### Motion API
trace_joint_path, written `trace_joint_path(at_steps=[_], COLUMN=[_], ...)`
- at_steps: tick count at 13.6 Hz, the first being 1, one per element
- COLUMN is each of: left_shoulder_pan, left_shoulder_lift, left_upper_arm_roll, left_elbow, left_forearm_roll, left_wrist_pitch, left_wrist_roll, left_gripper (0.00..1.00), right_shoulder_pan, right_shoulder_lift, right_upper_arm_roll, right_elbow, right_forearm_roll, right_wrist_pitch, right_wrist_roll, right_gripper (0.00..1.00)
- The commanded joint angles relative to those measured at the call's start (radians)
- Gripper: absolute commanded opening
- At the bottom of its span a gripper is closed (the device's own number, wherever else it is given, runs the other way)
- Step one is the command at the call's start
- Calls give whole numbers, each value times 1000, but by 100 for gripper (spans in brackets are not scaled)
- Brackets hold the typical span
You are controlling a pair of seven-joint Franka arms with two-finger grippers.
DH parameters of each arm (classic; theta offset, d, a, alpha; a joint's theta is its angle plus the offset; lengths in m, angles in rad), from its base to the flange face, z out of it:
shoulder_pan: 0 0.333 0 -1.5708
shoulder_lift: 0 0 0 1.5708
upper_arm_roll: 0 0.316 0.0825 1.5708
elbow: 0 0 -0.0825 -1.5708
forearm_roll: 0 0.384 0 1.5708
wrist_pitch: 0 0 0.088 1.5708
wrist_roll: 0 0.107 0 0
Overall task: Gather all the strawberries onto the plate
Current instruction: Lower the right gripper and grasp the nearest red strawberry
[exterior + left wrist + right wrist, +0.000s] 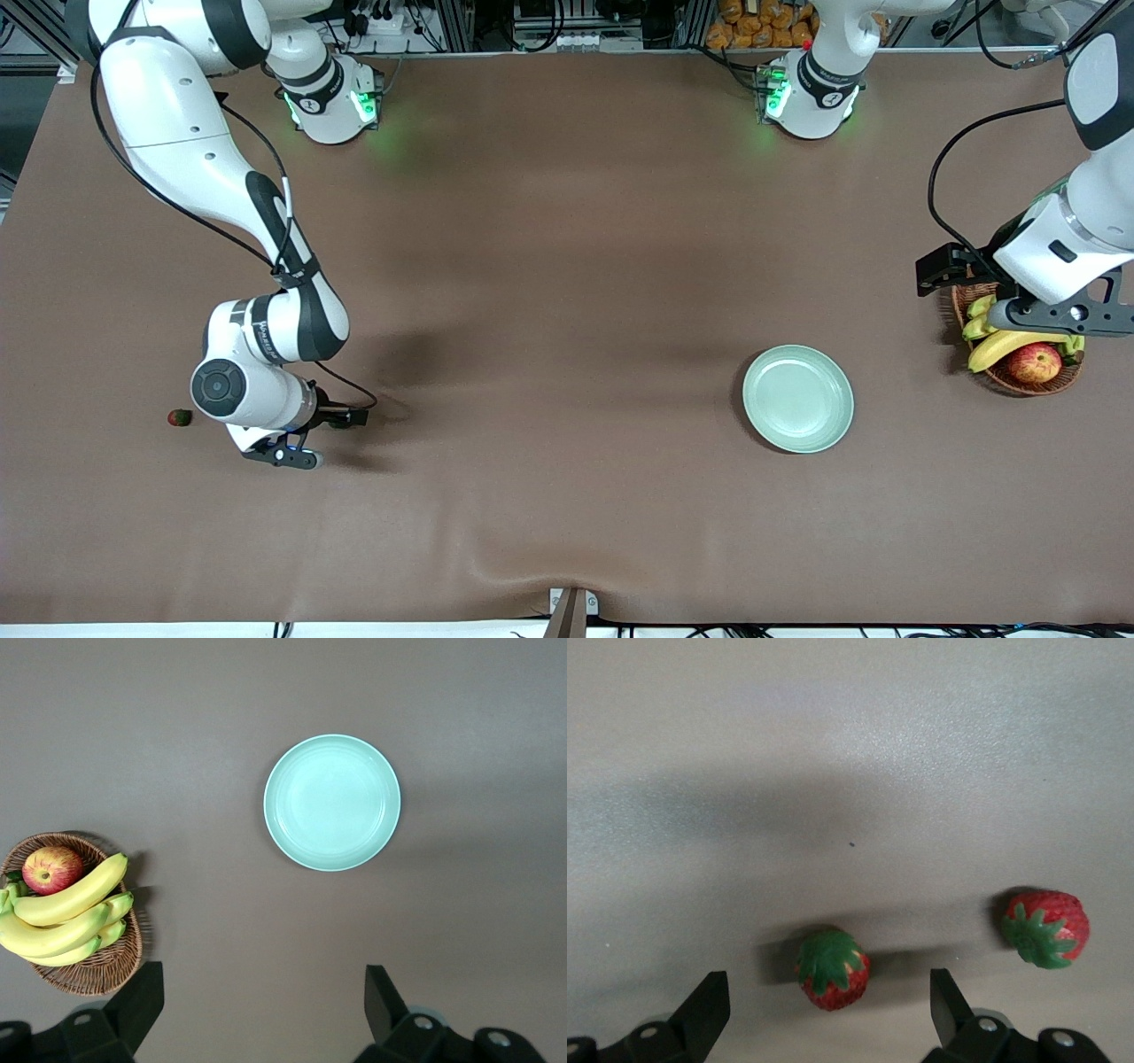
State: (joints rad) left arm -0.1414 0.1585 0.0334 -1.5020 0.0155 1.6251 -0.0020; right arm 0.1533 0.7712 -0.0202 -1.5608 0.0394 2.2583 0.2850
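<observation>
a small red strawberry [180,417] with a dark green top is lying on the brown table [567,496] at the right arm's end, just beside the right arm's wrist. two more berries are being shown in the right wrist view: one strawberry with its green cap up [832,969] is sitting between the spread fingers [704,1010], and a second berry lying on its side [1045,928] is resting apart from it, outside the fingers. both are bright red, dimpled, with star-shaped leafy tops. the right gripper [297,443] is being held low over the table with its jaws wide open and nothing clasped.

the plate [798,399] is sitting toward the left arm's end of the table, well apart from the berries; it is round, shallow, pale mint green, with a smooth rim, and nothing is lying in it. a wicker basket [1019,377] with bananas [1001,346] and an apple [1034,363] is standing near the plate, closer to the table's end. the left gripper [1054,315] is being held over the basket, jaws open and empty
</observation>
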Motion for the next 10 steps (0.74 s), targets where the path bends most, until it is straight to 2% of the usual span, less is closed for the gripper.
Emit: trace_joint_path(at_steps=[1, 2, 3, 6, 7, 10], left_shoulder_pan=[3, 3, 3, 3, 3, 2], left_shoulder_lift=[12, 12, 12, 12, 12, 12], left_upper_arm_roll=[0, 0, 0, 0, 0, 0], left_elbow=[25, 25, 25, 25, 25, 22], left_forearm_roll=[-17, -17, -17, -17, -17, -16], left_wrist_pitch=[-10, -10, -10, -10, -10, -11], left_wrist_roll=[13, 13, 13, 13, 13, 14], left_gripper=[100, 100, 100, 100, 100, 100], right_shoulder_pan=[9, 8, 6, -1, -1, -3], right_shoulder_lift=[20, 22, 22, 22, 20, 17], right_upper_arm_roll=[-4, -4, -4, -4, -4, -4], right_elbow=[27, 27, 27, 27, 27, 28], right_forearm_roll=[7, 7, 7, 2, 2, -1], right_wrist_pitch=[3, 4, 3, 3, 1, 0], right_wrist_roll=[17, 16, 14, -21, -29, -35], right_gripper=[100, 100, 90, 13, 0, 0])
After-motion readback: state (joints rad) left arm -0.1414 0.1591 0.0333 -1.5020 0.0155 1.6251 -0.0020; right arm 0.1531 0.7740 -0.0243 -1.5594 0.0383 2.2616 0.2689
